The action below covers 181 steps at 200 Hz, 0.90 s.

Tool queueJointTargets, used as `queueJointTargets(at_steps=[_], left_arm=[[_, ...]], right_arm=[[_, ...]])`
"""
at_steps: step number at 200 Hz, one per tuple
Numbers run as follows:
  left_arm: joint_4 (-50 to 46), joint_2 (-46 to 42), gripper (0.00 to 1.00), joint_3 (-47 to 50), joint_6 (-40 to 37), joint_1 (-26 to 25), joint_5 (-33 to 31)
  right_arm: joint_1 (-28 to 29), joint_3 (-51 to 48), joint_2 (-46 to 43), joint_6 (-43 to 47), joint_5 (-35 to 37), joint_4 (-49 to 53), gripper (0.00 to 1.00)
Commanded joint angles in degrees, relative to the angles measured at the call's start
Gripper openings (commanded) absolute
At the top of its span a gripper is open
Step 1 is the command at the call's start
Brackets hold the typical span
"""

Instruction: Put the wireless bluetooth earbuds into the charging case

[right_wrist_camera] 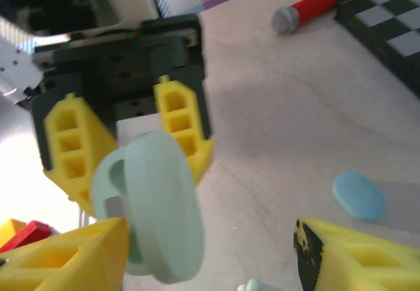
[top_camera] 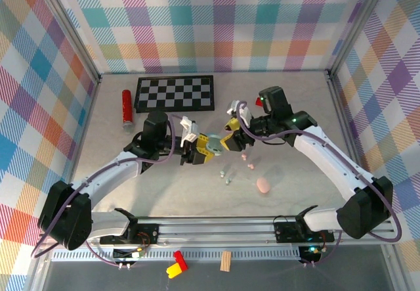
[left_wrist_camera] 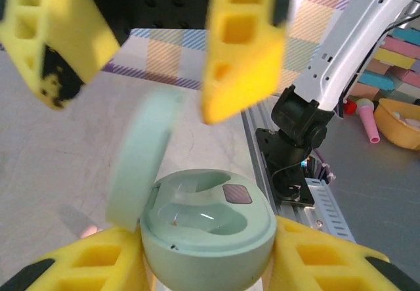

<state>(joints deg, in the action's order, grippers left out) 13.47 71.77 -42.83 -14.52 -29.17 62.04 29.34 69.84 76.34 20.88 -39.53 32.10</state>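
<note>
The left hand [top_camera: 195, 150] is clamping the base of a mint-green charging case [left_wrist_camera: 207, 238] between its yellow fingers [left_wrist_camera: 92, 265] over the middle of the table [top_camera: 308, 100]. The case's lid [left_wrist_camera: 144, 153] is standing open. The right hand [top_camera: 227, 140] is facing it from the right with its own fingers apart by the lid; whether they are touching it I cannot tell. Just near of both hands, tiny earbuds [top_camera: 249, 166] are lying loose on the table, pinkish ones to the right and paler ones to their left. A pink case [top_camera: 263, 186] is resting nearer still, and a blue case [right_wrist_camera: 358, 196] is lying beside the right hand. The table is showing a pale, speckled beige top. At its far edge a checkerboard [top_camera: 174, 94] is lying flat, with a red tube [top_camera: 126, 107] to its left. Pastel plaid walls [top_camera: 216, 22] are enclosing the far, left and right sides.
</note>
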Motion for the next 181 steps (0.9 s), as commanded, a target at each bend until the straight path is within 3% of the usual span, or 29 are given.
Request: queueJointTargets(at_steps=[1,56,83,109,139,181], left_arm=[[6.3,-2.3,0.40,1.6,0.9,-0.1,0.7],[20.4,-1.2,0.41,5.7,7.7,-0.1,-4.6],[30.6,-0.2,0.40,8.4,12.2,-0.1,-7.6],[33.9,0.2,0.40,9.3,13.2,0.0,-9.2],[37.8,1.1,0.40,10.1,14.8,0.9,-10.1],[48.0,4.7,0.40,10.6,20.9,3.6,-9.6]], right_arm=[[-0.9,-0.6,-0.7,-3.3,0.6,-3.2,0.67],[-3.0,-4.8,-5.8,-6.3,-7.8,-10.2,0.71],[-6.9,-11.2,-10.5,-16.8,-11.2,-21.9,0.71],[-10.4,-16.6,-14.0,-28.1,-4.3,-28.9,0.71],[-11.4,-19.8,-16.2,-36.1,9.2,-24.9,0.71],[-8.1,-24.1,-14.3,-50.2,13.7,-18.2,0.71]])
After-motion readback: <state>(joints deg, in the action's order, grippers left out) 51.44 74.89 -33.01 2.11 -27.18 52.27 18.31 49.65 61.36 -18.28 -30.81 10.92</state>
